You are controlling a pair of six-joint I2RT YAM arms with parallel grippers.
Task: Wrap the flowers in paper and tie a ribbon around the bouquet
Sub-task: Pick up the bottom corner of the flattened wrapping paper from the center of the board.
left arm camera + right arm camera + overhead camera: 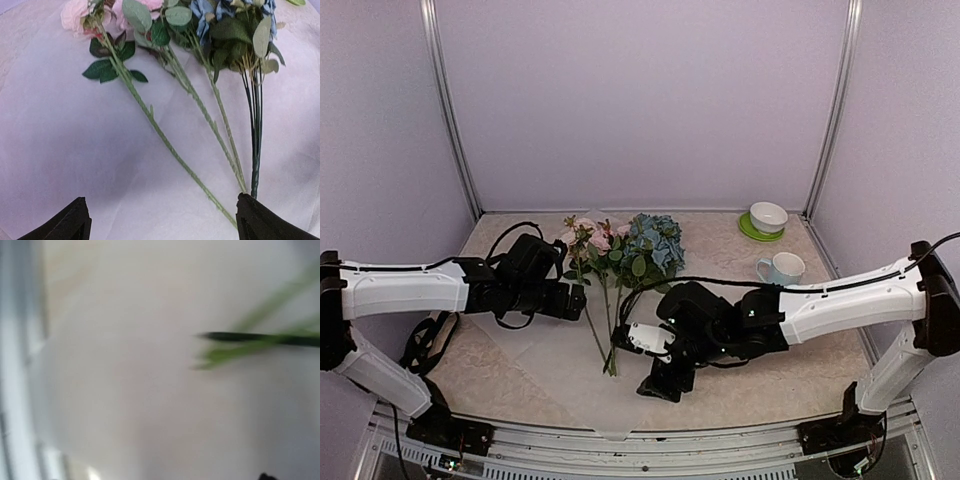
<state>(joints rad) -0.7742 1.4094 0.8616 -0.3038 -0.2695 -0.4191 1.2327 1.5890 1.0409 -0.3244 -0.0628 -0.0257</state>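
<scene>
The left gripper [162, 227] hangs with its two black fingertips [70, 225] spread wide apart and nothing between them, low over the paper [75, 150], a frosted white sheet lying flat on the table [770, 370]. Straight ahead of these fingers the flowers [620, 250] lie on that sheet. Their thin green stems [200, 105] run toward the gripper and converge near its right-hand fingertip, while the pink roses [75, 12] and the blue hydrangea head [655, 240] lie at the far end, away from it. The dark hydrangea stems run on out of sight beneath that fingertip; whether they touch it is unclear. The right gripper [660, 385] reaches in from the other side and sits low over the near part of the paper, just beside the cut ends of the stems, pointing down toward the table's near edge. Its wrist view is blurred: it shows pale paper below and a few stem ends [240, 342] off to one side, one dark and the others light green, none between the fingers. Only a sliver of one finger shows at the bottom edge; the jaws stand apart and grip nothing. Well beyond the right arm, near the table's far corner, stand a pale blue mug [782, 268] and a white bowl [768, 215] on a green saucer [752, 232].
</scene>
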